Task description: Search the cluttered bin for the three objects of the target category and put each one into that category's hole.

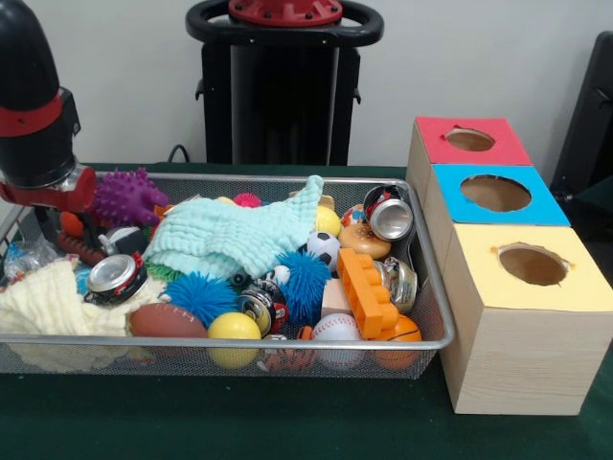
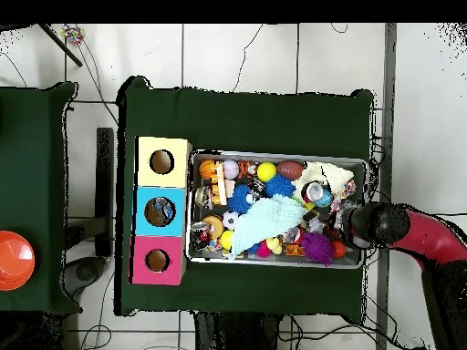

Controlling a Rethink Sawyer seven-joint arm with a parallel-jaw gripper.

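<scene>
A wire mesh bin (image 1: 287,342) (image 2: 278,155) holds a jumble of toys. Crushed drink cans lie at the back right (image 1: 388,217), front left (image 1: 117,278) and front middle (image 1: 261,309). Small sport balls show too: a soccer ball (image 1: 324,247), a baseball (image 1: 336,329), a football (image 1: 167,320) and a yellow ball (image 1: 234,329). To the bin's right stand three boxes with a red hole (image 1: 469,140), a blue hole (image 1: 496,193) and a yellow hole (image 1: 533,264). My gripper (image 1: 56,192) (image 2: 347,221) hangs over the bin's left end in the front view, its tip hidden among the clutter.
A mint cloth (image 1: 239,235) (image 2: 272,215) covers the bin's middle and a cream cloth (image 1: 48,307) lies at the front left. A purple spiky ball (image 1: 129,196), blue fuzzy balls (image 1: 199,292) and an orange block (image 1: 366,290) sit around them. An orange dish (image 2: 14,260) rests on a side table.
</scene>
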